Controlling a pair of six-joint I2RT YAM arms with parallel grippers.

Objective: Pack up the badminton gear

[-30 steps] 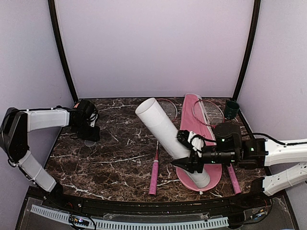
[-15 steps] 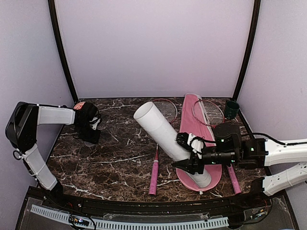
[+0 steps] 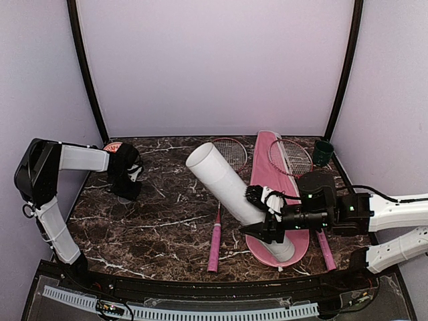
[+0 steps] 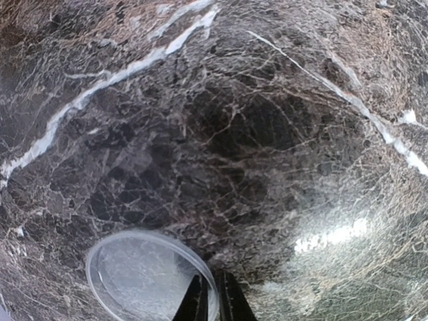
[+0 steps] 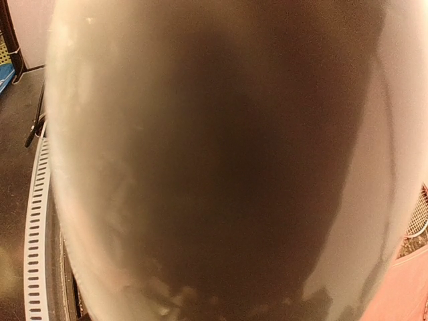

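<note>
Room: lilac walls (image 3: 214, 67) close in a dark marble table (image 3: 154, 227) with white veins.
Pink bag (image 3: 264, 167): lies lengthwise right of centre. I judge it soft and floppy, so its mouth would need holding apart. I cannot tell where it opens.
White tube (image 3: 217, 170): tilted, open end up toward the far left, lower end held above the near part of the bag. It looks like cardboard, light and stiff but smooth. A mid-body hold suits it, and a hard squeeze could dent it.
Middle racket (image 3: 215, 244): flat on the table, its head partly behind the tube and its pink handle toward me. I expect it to be light and rigid. The wrapped handle is the grippy place to take it, not the strings.
Right racket (image 3: 289, 157): head on the far part of the bag, beside a green cup (image 3: 323, 152). It should handle the same way.
Right fingers (image 3: 257, 212): clamped across the tube's lower half, which fills that wrist view.
Clear lid (image 4: 134, 281): flat on the table at the far left. It is thin, slick plastic, so only the rim offers a hold.
Left fingers (image 4: 211, 304): nearly together, pinching the lid's rim as far as I can see.
Shuttlecocks: none in view. I cannot say whether they are inside the tube.
</note>
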